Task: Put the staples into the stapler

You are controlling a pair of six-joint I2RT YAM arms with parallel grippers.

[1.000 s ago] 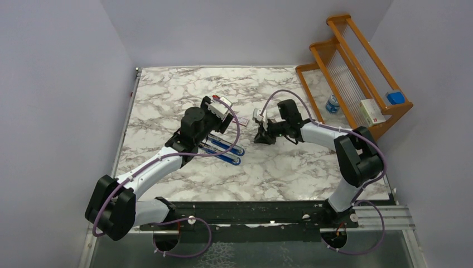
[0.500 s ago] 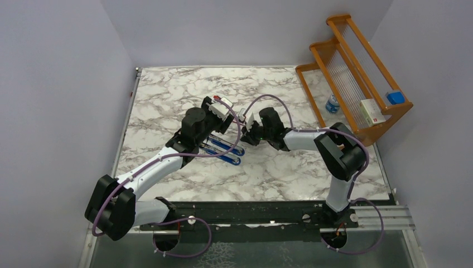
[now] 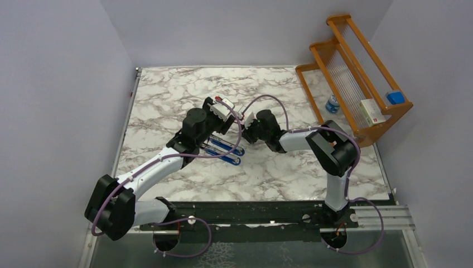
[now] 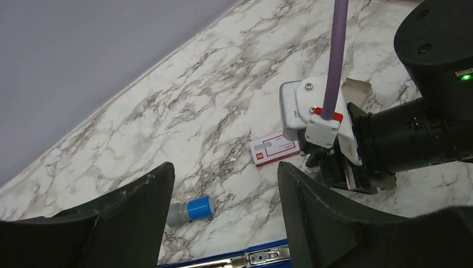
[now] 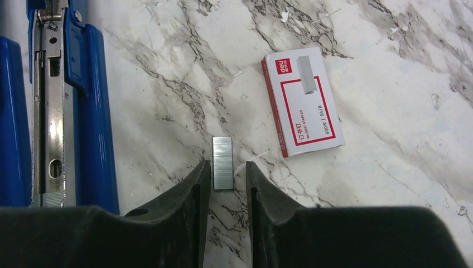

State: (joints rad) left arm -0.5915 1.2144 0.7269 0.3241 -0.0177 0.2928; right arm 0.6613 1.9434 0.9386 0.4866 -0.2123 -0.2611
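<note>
Near the middle of the marble table (image 3: 167, 95), flat on the stone: a short grey strip of staples (image 5: 222, 163), lengthwise between the two black fingers of the right gripper (image 5: 227, 170). Stands low over that strip with jaws narrow but not closed on it, one finger just beside a long edge, a clear gap of stone at the other. Grips nothing. Past the strip and off to one side, apart from it: the small white box (image 5: 302, 101) with the red label, lying flat. On the other side, well apart from the strip: the blue stapler (image 5: 92, 111), swung open, its metal channel bare and facing up; from above, shows as two blue bars a little nearer the table's near edge than the grippers. Left gripper (image 4: 223, 173): hangs above the table with jaws wide, nothing between them, and looks past its own fingers at the box and the right wrist. Near the stapler, on its side: a small grey cylinder (image 4: 192, 209) with a blue cap. Along the right edge toward the far right corner: a wooden rack (image 3: 357, 72), with a white carton (image 3: 372, 111) and a blue block (image 3: 395, 97) at its near end, and a small bottle (image 3: 332, 103) inside it at the bottom.
</note>
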